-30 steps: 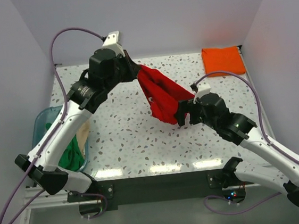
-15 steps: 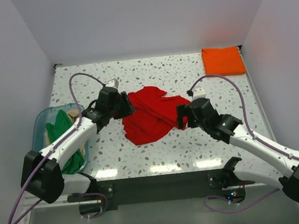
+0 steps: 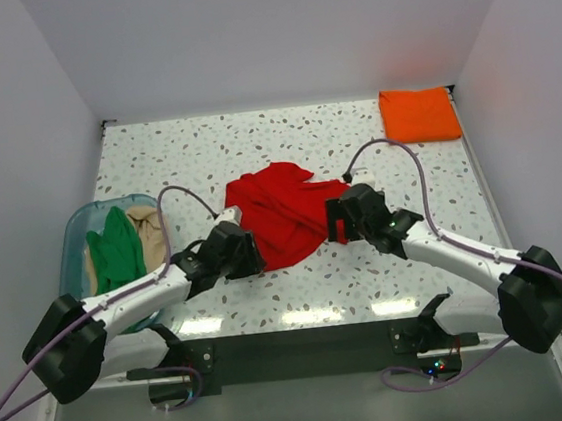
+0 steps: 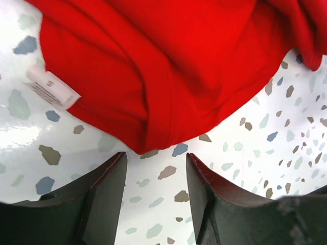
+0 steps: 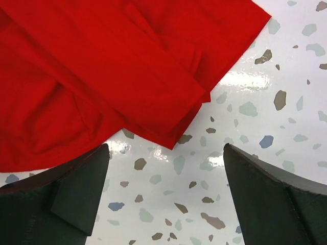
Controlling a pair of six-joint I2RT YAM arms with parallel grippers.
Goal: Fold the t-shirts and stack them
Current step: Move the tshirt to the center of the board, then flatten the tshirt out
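Observation:
A bright red t-shirt (image 3: 279, 211) lies crumpled on the speckled table's middle. My left gripper (image 3: 250, 254) sits low at its near-left edge, open, with only bare table between the fingers (image 4: 156, 161). The shirt's folded red edge (image 4: 168, 61) and its white neck label (image 4: 52, 88) lie just beyond the tips. My right gripper (image 3: 333, 223) is at the shirt's right side, open wide (image 5: 166, 153) and empty. A corner of the red cloth (image 5: 102, 76) ends just ahead of it. A folded orange t-shirt (image 3: 420, 113) rests at the far right corner.
A clear bluish tub (image 3: 79, 224) stands at the left edge, holding a green t-shirt (image 3: 116, 250) and a tan t-shirt (image 3: 147, 225). White walls close in the table on three sides.
The red t-shirt hung lifted from my left gripper; that gripper opened, dropped it onto the table, and drew back toward the near edge. My right gripper moved lower.

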